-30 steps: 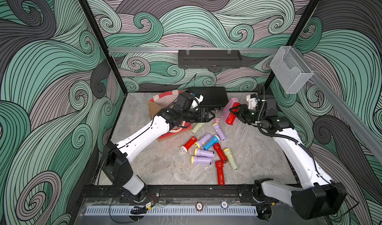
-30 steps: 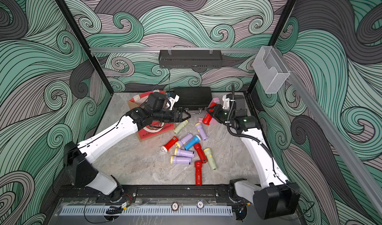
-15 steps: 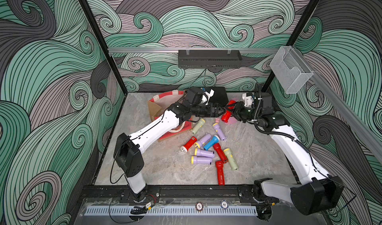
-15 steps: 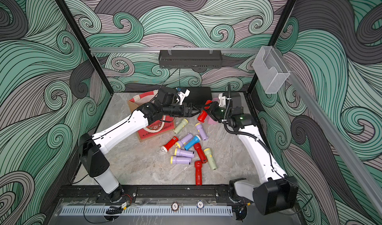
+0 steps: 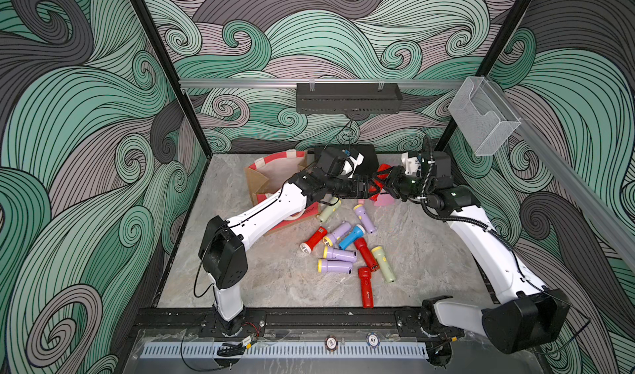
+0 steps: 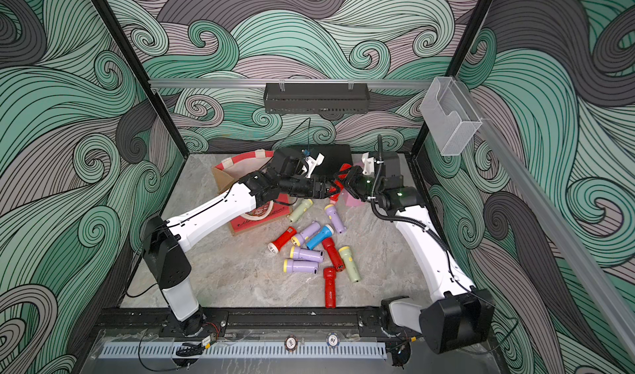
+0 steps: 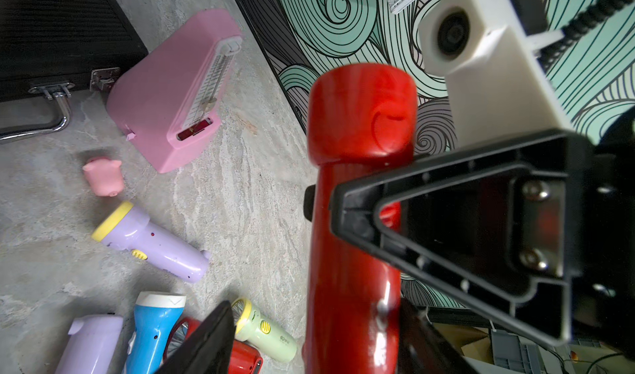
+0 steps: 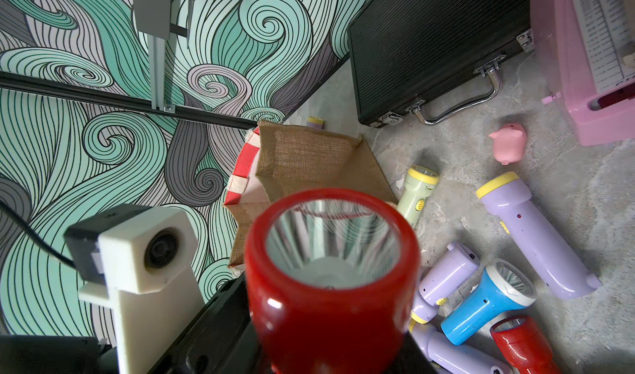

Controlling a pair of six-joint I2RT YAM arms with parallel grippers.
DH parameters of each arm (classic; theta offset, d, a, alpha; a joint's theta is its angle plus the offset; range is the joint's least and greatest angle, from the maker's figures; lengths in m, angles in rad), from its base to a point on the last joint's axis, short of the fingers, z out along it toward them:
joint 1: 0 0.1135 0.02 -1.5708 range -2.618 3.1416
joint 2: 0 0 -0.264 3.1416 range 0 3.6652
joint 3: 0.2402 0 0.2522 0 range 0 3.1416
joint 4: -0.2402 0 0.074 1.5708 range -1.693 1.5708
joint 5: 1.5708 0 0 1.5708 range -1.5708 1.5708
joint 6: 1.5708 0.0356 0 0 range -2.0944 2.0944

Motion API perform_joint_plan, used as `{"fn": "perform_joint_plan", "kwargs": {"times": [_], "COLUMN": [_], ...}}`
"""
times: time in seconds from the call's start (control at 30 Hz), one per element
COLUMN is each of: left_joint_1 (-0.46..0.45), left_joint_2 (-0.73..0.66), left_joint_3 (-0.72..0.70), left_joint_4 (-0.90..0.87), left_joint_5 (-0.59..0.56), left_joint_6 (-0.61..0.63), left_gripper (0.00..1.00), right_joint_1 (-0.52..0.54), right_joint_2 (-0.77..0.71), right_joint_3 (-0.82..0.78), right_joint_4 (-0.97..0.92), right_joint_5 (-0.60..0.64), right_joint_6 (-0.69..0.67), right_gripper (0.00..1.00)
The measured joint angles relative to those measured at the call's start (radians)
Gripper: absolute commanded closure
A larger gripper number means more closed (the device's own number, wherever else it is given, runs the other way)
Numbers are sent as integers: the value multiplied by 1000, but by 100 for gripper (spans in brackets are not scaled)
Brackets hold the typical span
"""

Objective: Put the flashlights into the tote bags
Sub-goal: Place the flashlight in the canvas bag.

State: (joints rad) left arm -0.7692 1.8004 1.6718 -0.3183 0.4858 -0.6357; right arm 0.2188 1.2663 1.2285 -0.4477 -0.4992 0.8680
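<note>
Right gripper [image 5: 386, 185] clamps a glossy, wide-headed red flashlight [image 7: 357, 121] while left gripper [image 5: 367, 188] straddles it, unclosed.

Swirl-patterned green walls [image 5: 309, 28]; grey marble floor [image 5: 275, 286]; black frame posts [image 5: 165, 66].

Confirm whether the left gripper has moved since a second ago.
Yes. In a top view the left gripper slid along the black ribbed case toward the right gripper, reaching its red plastic flashlight.
</note>
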Motion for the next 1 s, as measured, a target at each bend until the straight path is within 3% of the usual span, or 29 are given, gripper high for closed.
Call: {"fn": "perform_joint_plan", "kwargs": {"times": [0.23, 0.53, 0.73, 0.8, 0.9, 1.0], "left_joint_1": [-7, -24, -26, -28, -32, -35], "left_joint_2": [45, 61, 59, 53, 34, 1], "left_joint_3": [47, 64, 39, 34, 33, 28], "left_joint_4": [-3, -17, -2, -3, -26, -47], "left_joint_5": [11, 18, 13, 4, -14, -36], "left_joint_6": [0, 3, 0, 0, 4, 22], "left_gripper": [39, 66, 97, 100, 100, 100], "right_joint_1": [3, 6, 8, 11, 26, 47], "right_joint_2": [0, -19, -23, -23, -29, -32], "right_joint_3": [-14, -62, -76, -76, -68, -32], "right_joint_4": [23, 49, 45, 45, 32, 3], "right_joint_5": [-3, -3, 2, 2, 8, 16], "right_joint_6": [5, 5, -1, -4, -22, -49], "right_gripper": [100, 100, 100, 99, 70, 49]}}
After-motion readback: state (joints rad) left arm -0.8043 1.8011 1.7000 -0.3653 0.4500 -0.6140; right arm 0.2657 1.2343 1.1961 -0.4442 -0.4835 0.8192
